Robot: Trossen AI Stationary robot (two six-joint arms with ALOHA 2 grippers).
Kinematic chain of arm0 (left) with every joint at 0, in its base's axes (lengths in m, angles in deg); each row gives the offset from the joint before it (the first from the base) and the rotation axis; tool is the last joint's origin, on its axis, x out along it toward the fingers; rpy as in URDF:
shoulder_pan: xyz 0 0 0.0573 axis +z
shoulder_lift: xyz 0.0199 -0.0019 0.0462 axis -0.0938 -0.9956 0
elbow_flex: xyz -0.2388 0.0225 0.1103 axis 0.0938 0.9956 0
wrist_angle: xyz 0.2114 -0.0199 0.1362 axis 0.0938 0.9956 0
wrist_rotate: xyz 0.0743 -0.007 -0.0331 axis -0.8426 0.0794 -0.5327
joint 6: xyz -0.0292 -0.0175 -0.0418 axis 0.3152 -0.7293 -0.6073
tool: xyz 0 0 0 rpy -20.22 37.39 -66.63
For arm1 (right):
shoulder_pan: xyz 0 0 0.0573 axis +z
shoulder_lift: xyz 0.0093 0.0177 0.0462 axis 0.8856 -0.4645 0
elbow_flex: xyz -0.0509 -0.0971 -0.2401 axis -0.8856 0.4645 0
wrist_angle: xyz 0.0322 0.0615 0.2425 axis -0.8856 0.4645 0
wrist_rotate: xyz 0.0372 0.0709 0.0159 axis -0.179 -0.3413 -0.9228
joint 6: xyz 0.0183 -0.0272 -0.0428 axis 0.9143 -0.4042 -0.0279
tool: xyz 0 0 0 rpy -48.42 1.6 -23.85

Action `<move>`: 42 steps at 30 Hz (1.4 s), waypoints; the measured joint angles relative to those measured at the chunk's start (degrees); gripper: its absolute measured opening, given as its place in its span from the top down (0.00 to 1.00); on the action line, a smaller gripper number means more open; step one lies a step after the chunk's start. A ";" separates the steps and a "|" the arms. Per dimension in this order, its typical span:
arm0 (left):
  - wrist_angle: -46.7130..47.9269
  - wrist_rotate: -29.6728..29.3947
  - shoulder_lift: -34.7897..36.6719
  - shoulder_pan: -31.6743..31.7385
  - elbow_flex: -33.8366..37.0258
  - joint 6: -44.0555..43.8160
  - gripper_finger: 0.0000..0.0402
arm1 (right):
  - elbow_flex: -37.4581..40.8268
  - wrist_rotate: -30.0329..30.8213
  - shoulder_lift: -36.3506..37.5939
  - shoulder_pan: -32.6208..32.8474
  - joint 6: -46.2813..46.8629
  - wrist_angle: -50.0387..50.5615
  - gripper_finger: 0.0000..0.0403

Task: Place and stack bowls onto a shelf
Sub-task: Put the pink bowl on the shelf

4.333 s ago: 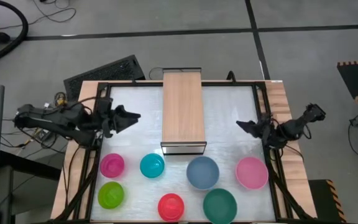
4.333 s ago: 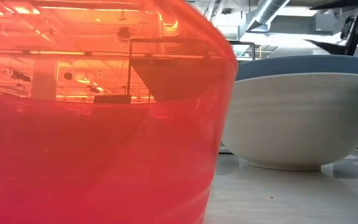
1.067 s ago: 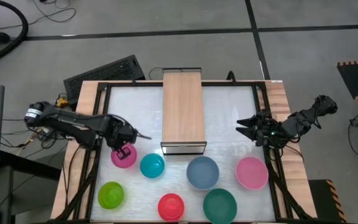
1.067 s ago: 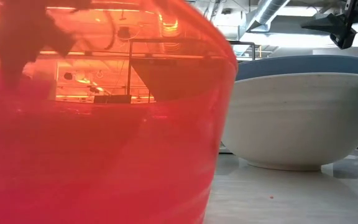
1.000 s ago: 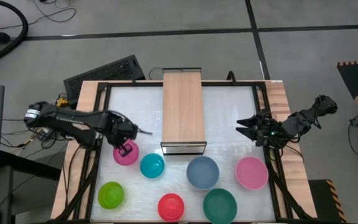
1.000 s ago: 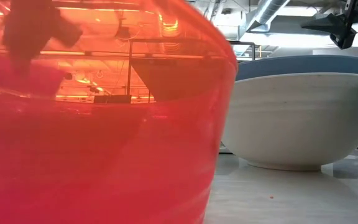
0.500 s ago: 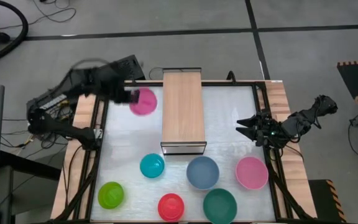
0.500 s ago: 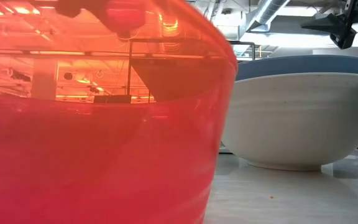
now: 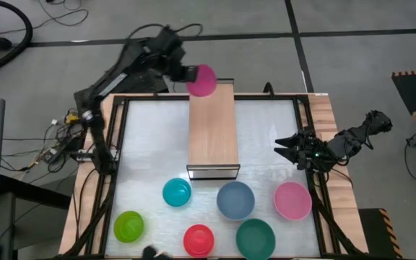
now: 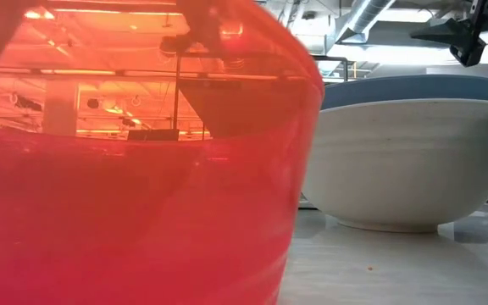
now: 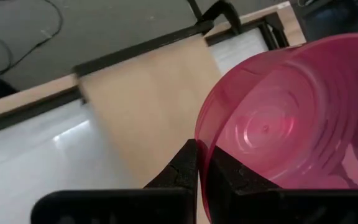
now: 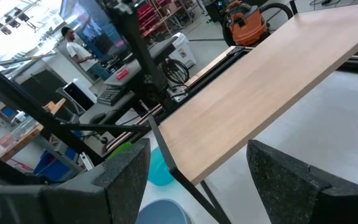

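Left pincer (image 9: 185,74): clenching the magenta-pink bowl (image 9: 203,79) by its rim, hanging over the shelf's (image 9: 213,130) far end, apparently for set-down. Right pincer (image 9: 284,148): idling agape beside the shelf.

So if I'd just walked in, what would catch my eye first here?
Probably the small magenta-pink plastic bowl, pinched at its rim by the left arm's tool and held over the far end of the long light-wood shelf. Next, six more round bowls sit on the near part of the white table, among them a small red plastic bowl. The right tool waits open at the table's right edge.
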 joint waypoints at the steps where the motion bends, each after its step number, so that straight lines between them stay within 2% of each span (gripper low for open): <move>1: -0.37 0.14 -2.45 -0.01 -2.05 0.00 1.00 | 0.00 -0.01 0.00 0.00 0.01 0.01 0.27; 4: -8.19 3.73 -4.52 0.27 1.63 -1.23 1.00 | 0.00 -0.01 -0.02 -0.01 0.41 -0.02 0.27; 7: -10.85 4.31 -7.23 0.05 2.58 -2.69 1.00 | 0.00 -0.01 0.02 -0.07 1.24 0.02 0.27; 14: -10.01 0.97 -12.00 -0.95 2.71 0.06 1.00 | -0.02 -0.01 0.02 -0.07 2.92 0.02 0.27; 20: -9.81 -2.64 -12.31 -1.14 3.00 1.13 1.00 | -0.02 0.00 0.02 -0.07 2.97 0.03 0.27; 27: -9.48 -2.98 -12.31 -1.62 3.02 5.49 0.99 | -0.02 0.04 0.04 -0.07 3.02 0.02 0.27; 32: -10.65 -4.88 -12.31 -2.50 3.02 9.22 0.90 | -0.02 0.40 0.04 -0.07 2.63 0.00 0.27; 42: -13.45 -4.96 -12.29 -2.92 3.04 10.97 0.64 | -0.02 2.10 0.03 -0.07 2.38 0.02 0.27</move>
